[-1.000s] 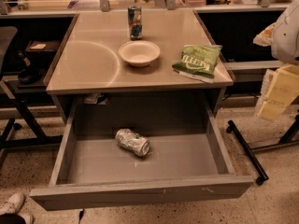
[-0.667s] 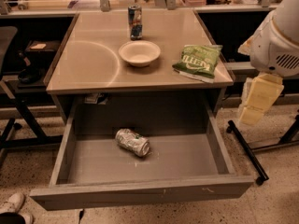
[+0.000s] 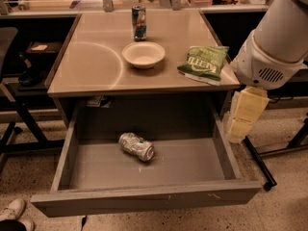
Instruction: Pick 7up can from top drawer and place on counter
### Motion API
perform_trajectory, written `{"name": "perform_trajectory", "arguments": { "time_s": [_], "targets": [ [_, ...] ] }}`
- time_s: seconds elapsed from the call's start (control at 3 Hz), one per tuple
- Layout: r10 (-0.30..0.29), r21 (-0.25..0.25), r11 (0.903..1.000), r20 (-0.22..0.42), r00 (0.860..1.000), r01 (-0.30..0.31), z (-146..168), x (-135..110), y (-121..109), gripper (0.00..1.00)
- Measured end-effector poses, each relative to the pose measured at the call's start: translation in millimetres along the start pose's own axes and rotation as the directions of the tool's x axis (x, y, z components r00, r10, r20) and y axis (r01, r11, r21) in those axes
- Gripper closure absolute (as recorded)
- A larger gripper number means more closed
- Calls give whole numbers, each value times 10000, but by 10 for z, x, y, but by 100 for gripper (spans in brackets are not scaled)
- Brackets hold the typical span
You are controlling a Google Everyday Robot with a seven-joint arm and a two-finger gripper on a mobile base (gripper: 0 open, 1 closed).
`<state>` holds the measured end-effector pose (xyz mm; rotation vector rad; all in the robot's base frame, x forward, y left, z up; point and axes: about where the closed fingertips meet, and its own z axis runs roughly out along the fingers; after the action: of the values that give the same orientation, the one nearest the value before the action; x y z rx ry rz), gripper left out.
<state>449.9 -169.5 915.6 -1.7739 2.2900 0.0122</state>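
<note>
1. The 7up can (image 3: 137, 147) lay on its side on the floor of the open top drawer (image 3: 144, 198), a little left of centre in the view.
2. Its long axis ran on a slant, from back-left to front-right, square to neither the drawer's walls nor its front panel.
3. The gripper (image 3: 243, 117) hung outside the drawer's right wall, just below the front right corner of the tabletop (image 3: 91, 66); whether it was open or closed could not be told.
4. The can therefore lay leftward of the gripper and lower, well apart, with the drawer wall between them. The reach would probably have to clear that wall and turn the wrist to close across the can's width.
</note>
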Motion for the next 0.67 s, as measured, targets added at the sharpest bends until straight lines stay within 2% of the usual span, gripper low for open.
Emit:
{"name": "perform_trajectory", "arguments": {
  "time_s": [0.33,0.67],
  "targets": [
    [84,71,9999,307,9995,-86,160,-100,46,0],
    [184,-109,9998,678,9975,-177,649,-533,133,0]
  ]
}}
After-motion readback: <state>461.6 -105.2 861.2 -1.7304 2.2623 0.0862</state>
